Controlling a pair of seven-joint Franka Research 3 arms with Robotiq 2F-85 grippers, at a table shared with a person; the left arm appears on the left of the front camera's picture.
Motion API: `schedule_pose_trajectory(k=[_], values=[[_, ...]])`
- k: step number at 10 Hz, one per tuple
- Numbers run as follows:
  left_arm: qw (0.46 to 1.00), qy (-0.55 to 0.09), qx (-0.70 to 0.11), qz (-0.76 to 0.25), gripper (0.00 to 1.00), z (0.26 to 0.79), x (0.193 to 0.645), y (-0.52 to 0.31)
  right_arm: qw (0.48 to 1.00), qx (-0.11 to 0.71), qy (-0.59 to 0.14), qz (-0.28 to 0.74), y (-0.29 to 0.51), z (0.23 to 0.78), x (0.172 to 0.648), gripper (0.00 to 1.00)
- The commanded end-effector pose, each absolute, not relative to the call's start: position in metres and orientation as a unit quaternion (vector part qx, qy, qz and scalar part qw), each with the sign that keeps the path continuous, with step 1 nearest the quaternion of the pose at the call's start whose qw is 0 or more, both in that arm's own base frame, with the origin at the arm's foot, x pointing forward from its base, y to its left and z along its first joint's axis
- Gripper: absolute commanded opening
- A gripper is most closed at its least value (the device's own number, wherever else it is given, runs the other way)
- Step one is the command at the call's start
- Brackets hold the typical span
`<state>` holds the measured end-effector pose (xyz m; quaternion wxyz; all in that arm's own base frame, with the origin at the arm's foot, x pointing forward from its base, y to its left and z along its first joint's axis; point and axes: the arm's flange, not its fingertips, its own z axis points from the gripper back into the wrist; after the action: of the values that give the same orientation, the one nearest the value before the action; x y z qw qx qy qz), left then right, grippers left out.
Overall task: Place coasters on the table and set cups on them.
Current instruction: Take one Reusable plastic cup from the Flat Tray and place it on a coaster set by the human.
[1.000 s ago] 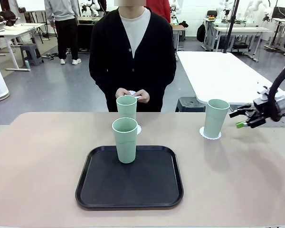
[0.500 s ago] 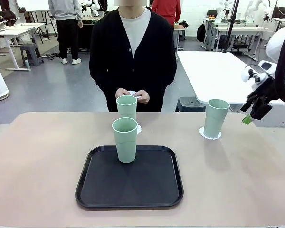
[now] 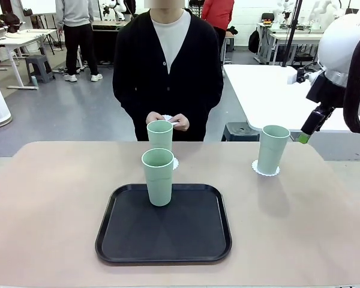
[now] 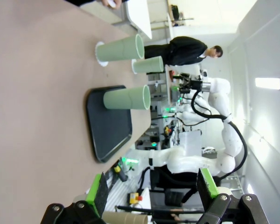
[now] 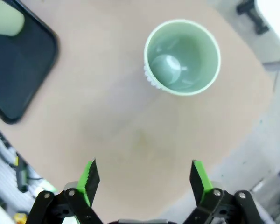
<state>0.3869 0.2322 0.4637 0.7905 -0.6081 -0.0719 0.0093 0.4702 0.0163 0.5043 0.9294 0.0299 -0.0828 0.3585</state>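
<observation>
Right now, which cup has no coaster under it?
The near cup, on the black tray; the far cup and the right cup each stand on a white coaster.

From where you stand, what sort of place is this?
Likely a robotics lab: a white robot arm with an open pincer above the table, and several white worktables across the hall behind.

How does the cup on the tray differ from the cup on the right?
The tray cup stands on the black tray with no coaster visible; the right cup stands on a white coaster on the table. The tray cup is central; the right cup is near the right edge. Both are upright, pale green tumblers.
</observation>
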Motion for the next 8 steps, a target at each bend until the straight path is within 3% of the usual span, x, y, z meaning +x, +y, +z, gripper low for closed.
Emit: schedule_pose_trajectory(k=[1,8], values=[[0.788,-0.076,-0.611,0.01,1.0,0.4655,0.3865,0.233,0.94,0.073,-0.055,0.33,0.0214,0.5141,0.4679,1.0],[0.788,-0.076,-0.611,0.01,1.0,0.4655,0.3865,0.233,0.936,0.044,-0.066,0.343,0.0207,0.5096,0.467,1.0]])
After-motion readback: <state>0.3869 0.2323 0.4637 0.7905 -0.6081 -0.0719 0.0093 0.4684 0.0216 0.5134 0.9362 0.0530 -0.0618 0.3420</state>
